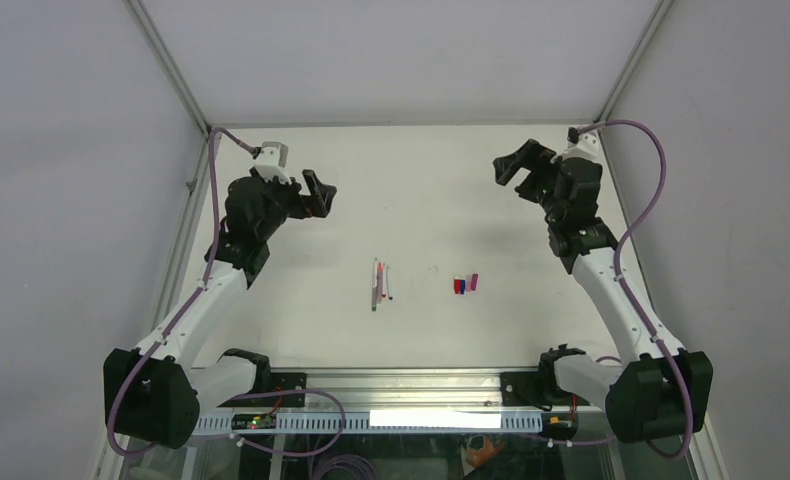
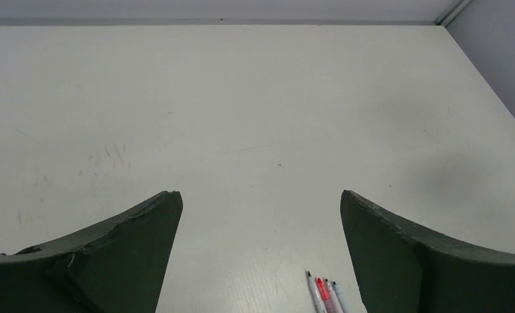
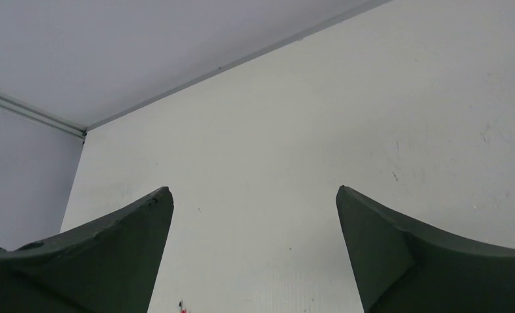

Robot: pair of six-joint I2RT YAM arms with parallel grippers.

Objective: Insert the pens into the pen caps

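Nothing gripped, so I'd call it the pre-grasp step. Left tool (image 1: 316,195) at 10 o'clock and right tool (image 1: 511,165) at 2 o'clock, both wide and empty. Pens (image 1: 380,283) bunched mid-counter, caps (image 1: 466,284) near them at 3 o'clock. Next: drop onto one pen; thin target, needs a precise pinch. Counter (image 1: 421,180) white, scuffed; grey walls (image 1: 71,150)

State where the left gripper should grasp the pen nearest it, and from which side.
Probably mid-barrel on the leftmost pen, straight down from above, the left gripper closing across it: it lies flat, other pens close on its right, its left side free.
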